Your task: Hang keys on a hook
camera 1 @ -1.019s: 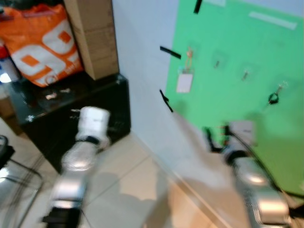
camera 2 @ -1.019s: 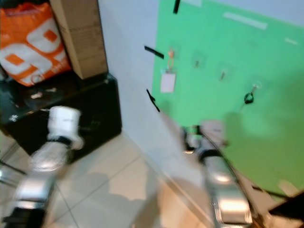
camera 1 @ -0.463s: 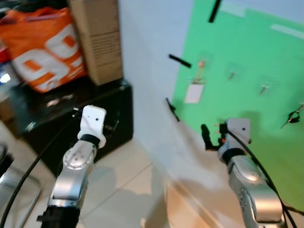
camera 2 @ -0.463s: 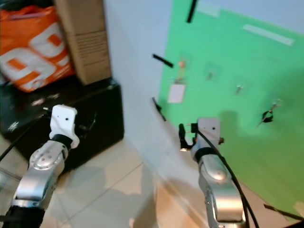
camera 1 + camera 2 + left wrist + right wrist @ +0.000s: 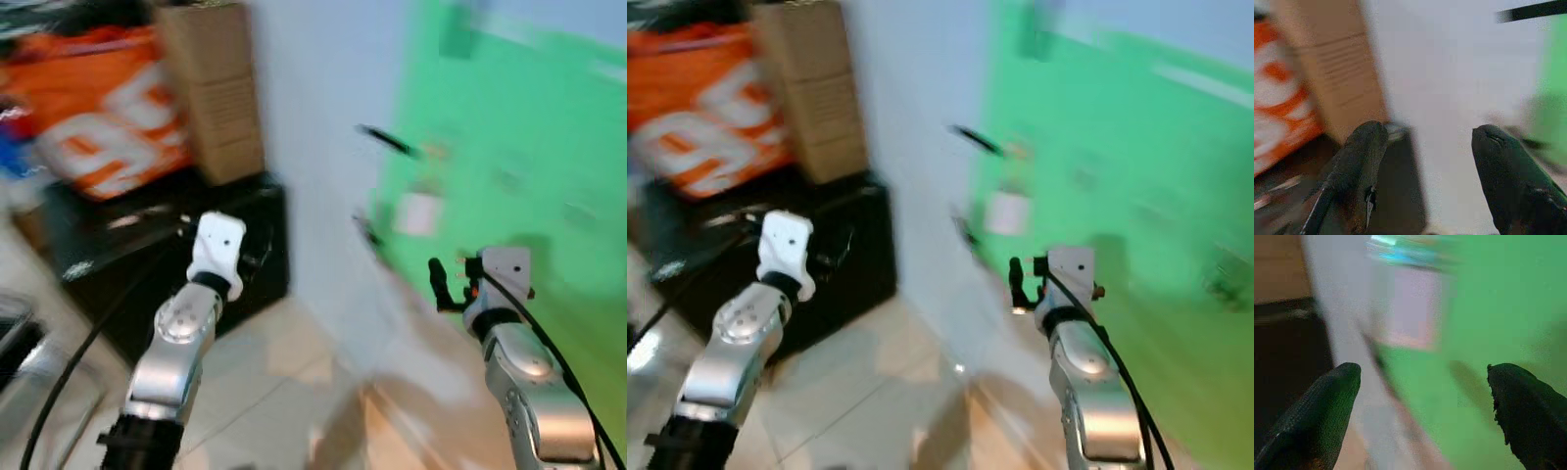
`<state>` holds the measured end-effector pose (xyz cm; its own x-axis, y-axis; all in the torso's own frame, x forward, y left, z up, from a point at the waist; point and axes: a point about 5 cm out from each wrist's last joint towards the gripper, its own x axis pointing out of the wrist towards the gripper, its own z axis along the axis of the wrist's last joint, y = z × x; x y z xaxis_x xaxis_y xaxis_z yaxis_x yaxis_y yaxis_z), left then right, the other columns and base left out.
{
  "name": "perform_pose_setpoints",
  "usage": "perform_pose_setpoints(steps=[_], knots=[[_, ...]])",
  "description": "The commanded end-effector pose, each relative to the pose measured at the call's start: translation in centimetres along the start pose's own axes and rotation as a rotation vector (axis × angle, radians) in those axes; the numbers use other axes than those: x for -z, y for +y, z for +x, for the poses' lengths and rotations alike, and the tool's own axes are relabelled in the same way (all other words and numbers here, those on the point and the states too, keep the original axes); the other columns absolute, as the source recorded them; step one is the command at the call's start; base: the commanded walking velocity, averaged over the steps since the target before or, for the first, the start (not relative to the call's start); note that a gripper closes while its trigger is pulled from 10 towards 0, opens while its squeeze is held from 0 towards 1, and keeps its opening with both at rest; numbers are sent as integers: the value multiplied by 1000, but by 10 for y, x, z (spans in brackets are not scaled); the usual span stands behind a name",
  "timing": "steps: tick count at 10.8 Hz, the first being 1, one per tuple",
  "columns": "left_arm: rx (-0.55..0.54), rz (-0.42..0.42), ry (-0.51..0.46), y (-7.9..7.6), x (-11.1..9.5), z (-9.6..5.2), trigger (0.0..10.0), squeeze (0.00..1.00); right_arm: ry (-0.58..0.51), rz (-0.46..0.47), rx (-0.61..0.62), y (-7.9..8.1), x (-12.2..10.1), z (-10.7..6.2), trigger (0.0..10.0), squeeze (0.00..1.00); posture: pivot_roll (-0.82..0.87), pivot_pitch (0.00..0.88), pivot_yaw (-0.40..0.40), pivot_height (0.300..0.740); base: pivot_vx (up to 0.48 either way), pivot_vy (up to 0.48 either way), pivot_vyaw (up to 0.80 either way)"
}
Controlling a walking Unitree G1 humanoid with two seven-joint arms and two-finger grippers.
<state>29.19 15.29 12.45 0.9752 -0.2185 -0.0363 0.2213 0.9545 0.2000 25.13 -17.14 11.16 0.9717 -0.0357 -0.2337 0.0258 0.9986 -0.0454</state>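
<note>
- While the head views blur, your left pincer (image 5: 1425,161) is spread wide and empty before the black cabinet (image 5: 147,264).
- Your right pincer (image 5: 1425,406) gapes empty near the green board (image 5: 529,147).
- You can't make out keys.

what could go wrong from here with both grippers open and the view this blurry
1. The head views are smeared, so the hooks on the green board are hard to make out; aiming now may miss.
2. The right gripper is open with nothing between its fingers, so there may be no keys to hang.
3. The left gripper, also open, is near the black cabinet and cardboard box; a turn could bump them.
</note>
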Motion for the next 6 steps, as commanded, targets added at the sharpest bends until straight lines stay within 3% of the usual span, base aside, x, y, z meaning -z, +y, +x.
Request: perform_pose_setpoints(steps=[1, 6], knots=[[-26, 10, 8, 7, 1, 0, 10000, 31, -20, 8, -25, 6, -5, 1, 10000, 0, -82, 0, 0, 740, 416, 0, 800], [-26, 10, 10, 7, 0, 1, 10000, 27, -21, 9, -31, 5, -8, 2, 10000, 0, -85, 0, 8, 740, 413, 0, 0]])
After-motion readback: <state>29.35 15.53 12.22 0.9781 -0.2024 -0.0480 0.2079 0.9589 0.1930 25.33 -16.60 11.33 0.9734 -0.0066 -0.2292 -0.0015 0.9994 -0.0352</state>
